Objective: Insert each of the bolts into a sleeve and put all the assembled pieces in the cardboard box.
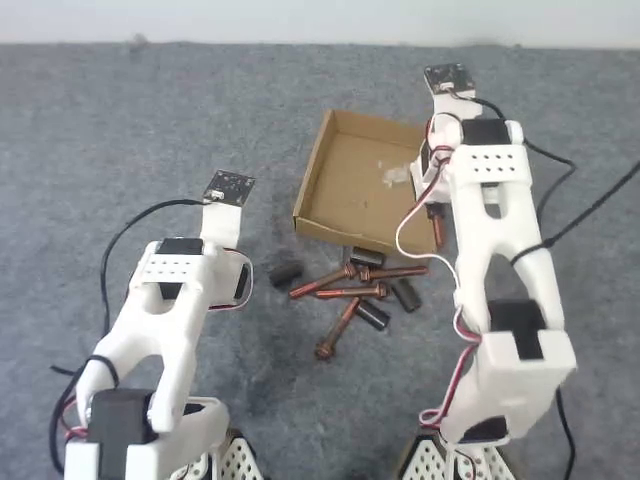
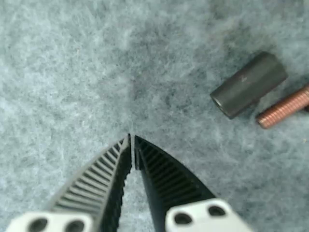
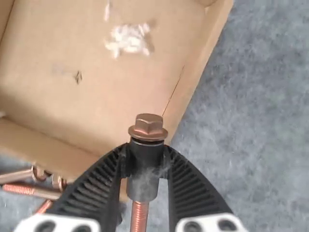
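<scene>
Observer: Status, right arm?

Recorder: Clamped shut, the right gripper (image 3: 145, 151), on a short black cylindrical sleeve (image 3: 143, 166). A copper hex-head bolt (image 3: 147, 126) is seated in it, head up, thread hanging out below. The piece is held up at the side wall of the shallow brown cardboard box (image 3: 203, 63), the wall facing the counter's right edge. Can't tell whether it hangs inside that wall or just outside.

Observer: Left arm?

Recorder: The left gripper (image 2: 131, 141) is closed on nothing, tips together, low over the grey carpeted counter (image 2: 72, 58). A lone black sleeve (image 2: 248, 84) lies near it, apart from the tips, with the threaded end of a loose copper bolt (image 2: 284, 112) just beside.

Observer: Remaining stock?

Recorder: A loose heap of bolts and sleeves (image 1: 350, 291) sits mid-counter, just on the near side of the box. The box itself lies toward the far edge. Judged early in the job; most pairs unassembled.

Observer: Hazards?

Recorder: Three, my reading.
- Letting go this close to the wall: the piece could strike the rim and tip out onto the counter.
- The bolt only rests in the sleeve by its head. Tilt it head-down on the way in and it may slide free.
- The box looks light, so a low pass by the gripper could shove it into the heap.
</scene>
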`<state>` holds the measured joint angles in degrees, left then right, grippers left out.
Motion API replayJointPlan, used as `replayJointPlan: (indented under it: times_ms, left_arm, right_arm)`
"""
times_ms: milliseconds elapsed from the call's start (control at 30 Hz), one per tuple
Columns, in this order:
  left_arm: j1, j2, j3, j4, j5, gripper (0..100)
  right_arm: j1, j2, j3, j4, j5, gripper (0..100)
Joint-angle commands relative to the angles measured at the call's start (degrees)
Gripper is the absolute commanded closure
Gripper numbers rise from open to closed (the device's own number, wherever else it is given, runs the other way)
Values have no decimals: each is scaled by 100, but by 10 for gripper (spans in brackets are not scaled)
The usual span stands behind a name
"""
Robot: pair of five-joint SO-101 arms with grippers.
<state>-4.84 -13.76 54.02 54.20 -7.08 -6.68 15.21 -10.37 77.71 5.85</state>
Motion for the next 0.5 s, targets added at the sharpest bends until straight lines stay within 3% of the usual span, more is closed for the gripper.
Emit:
replayJointPlan:
  times_ms: [0,333,467]
  left_arm:
    - [9,-18,-233,-9,-44,989]
    - [18,-18,-233,-9,-44,989]
    - [18,-18,-233,-9,-44,989]
  right_arm:
    - [57,242,-695,-110,-211,993]
    - [-13,1262,-1908,-110,-1688,993]
    - [-84,1525,-1996,-110,-1846,993]
